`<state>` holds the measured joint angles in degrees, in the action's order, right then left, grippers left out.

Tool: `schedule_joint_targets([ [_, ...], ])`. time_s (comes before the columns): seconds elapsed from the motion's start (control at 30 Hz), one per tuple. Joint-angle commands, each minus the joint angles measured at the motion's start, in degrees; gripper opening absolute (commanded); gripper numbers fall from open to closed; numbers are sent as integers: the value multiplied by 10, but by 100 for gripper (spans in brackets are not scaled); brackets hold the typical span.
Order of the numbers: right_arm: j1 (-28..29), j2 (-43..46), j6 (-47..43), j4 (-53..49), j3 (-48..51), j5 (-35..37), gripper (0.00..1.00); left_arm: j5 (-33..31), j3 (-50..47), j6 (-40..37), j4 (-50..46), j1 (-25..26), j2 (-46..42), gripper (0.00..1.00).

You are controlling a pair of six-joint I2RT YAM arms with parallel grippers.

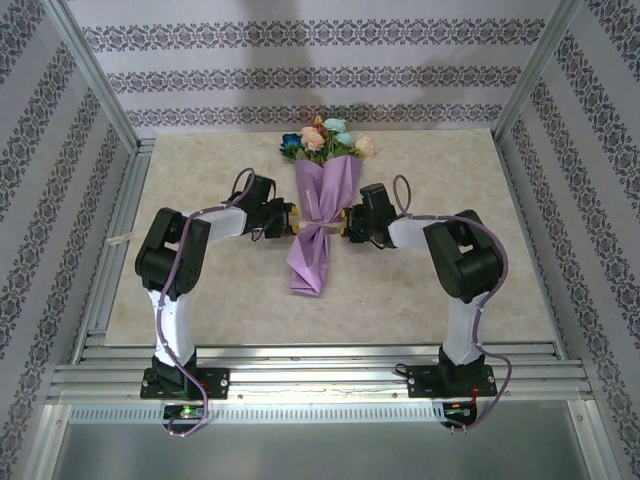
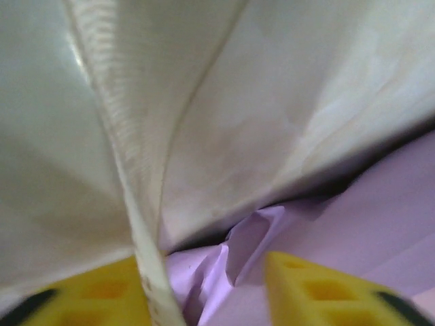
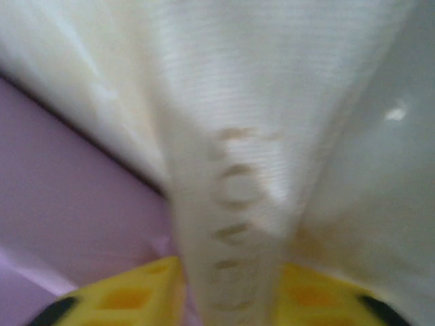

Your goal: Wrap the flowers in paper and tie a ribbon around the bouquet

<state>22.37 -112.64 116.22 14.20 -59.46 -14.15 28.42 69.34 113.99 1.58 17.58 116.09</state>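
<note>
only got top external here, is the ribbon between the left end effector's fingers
Observer: A ribbon strand runs down along one finger of the left end effector, with a gap beside it.
Operator: and the right one
Observer: There the ribbon fills the space between the fingers of the right end effector.
Operator: what shows through the left gap
Observer: Creased lilac paper.

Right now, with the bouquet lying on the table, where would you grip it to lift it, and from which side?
Probably at the waist of the bouquet, where the ribbon cinches the paper narrowest. It lies flat, flowers at the far end, so a pincer should come from above, closing across its width; the flared ends are wider.
</note>
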Motion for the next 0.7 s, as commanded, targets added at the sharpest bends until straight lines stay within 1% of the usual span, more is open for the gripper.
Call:
schedule_joint_targets([
  [0.0,-4,-16,32,49,21,39,0,-13,-19,24,58,1,17,5],
  [0.03,-8,-10,29,60,30,49,0,-17,-24,25,61,-1,13,0],
  [0.1,-22,16,-6,79,51,75,0,-25,-30,12,56,-8,-6,0],
  [0.23,-51,65,-43,50,72,89,0,-37,-41,-19,43,-23,-43,0],
  [0.33,-79,79,-71,49,82,69,0,-32,-66,-18,63,-35,-56,0],
  [0.5,-125,95,-78,66,128,52,0,-38,-112,-1,102,-54,-73,0],
  [0.67,-171,102,-90,79,158,27,0,-34,-119,-8,98,-72,-85,0],
])
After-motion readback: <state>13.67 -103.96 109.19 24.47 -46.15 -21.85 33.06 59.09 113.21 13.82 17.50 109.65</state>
